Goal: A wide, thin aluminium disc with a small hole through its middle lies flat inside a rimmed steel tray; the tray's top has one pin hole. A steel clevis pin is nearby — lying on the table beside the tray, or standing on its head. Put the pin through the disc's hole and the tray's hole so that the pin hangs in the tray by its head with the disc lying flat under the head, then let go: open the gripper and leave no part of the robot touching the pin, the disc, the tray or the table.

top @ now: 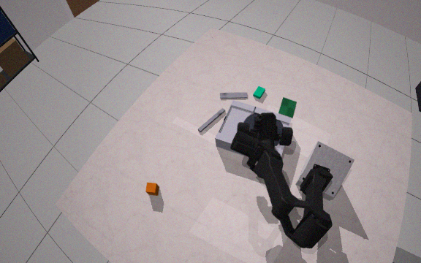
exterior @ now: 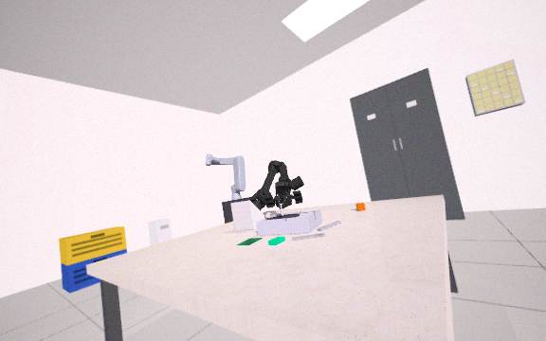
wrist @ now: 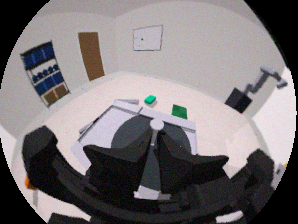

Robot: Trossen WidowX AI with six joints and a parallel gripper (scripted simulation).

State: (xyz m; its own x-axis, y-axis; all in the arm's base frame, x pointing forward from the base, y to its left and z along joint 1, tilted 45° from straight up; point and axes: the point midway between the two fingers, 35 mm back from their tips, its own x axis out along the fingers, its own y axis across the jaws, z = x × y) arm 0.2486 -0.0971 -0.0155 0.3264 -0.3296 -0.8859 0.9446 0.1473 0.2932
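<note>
Pale and faintly mottled, the desk [top: 123,161] [exterior: 349,265] before our dark double doors [exterior: 401,147] carries the tray [top: 222,142] [exterior: 287,226] [wrist: 102,127] and disc [top: 248,122] [wrist: 125,140], above which our hand [exterior: 281,206] [wrist: 154,129] grips the pin [wrist: 156,125].

Six-joint arm [top: 274,172] [exterior: 267,184]: matte black throughout, with slender links between bulky angular joint housings, a gripper [exterior: 281,206] [wrist: 154,129] flanked by blocky dark side parts and bearing black fingers that taper to points, surface markings being too small to tell.
</note>
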